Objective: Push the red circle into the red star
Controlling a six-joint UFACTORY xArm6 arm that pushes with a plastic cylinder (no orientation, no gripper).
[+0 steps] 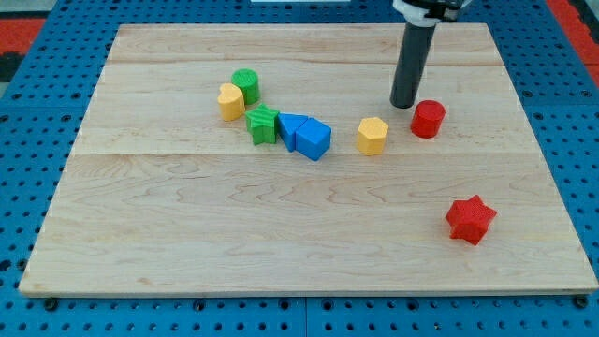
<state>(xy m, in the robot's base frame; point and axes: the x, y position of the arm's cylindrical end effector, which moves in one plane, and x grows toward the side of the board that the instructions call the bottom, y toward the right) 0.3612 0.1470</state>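
Note:
The red circle (428,119) stands at the view's upper right of the wooden board. The red star (470,220) lies below it and a little to the right, near the board's lower right. My tip (403,103) is the lower end of the dark rod, just to the left of the red circle and slightly above it, a small gap apart. A yellow hexagon (372,136) sits below and left of my tip.
A blue block pair (306,135), a green star (263,124), a yellow block (230,101) and a green cylinder (245,85) cluster at the board's middle left. The wooden board (187,234) rests on a blue pegboard.

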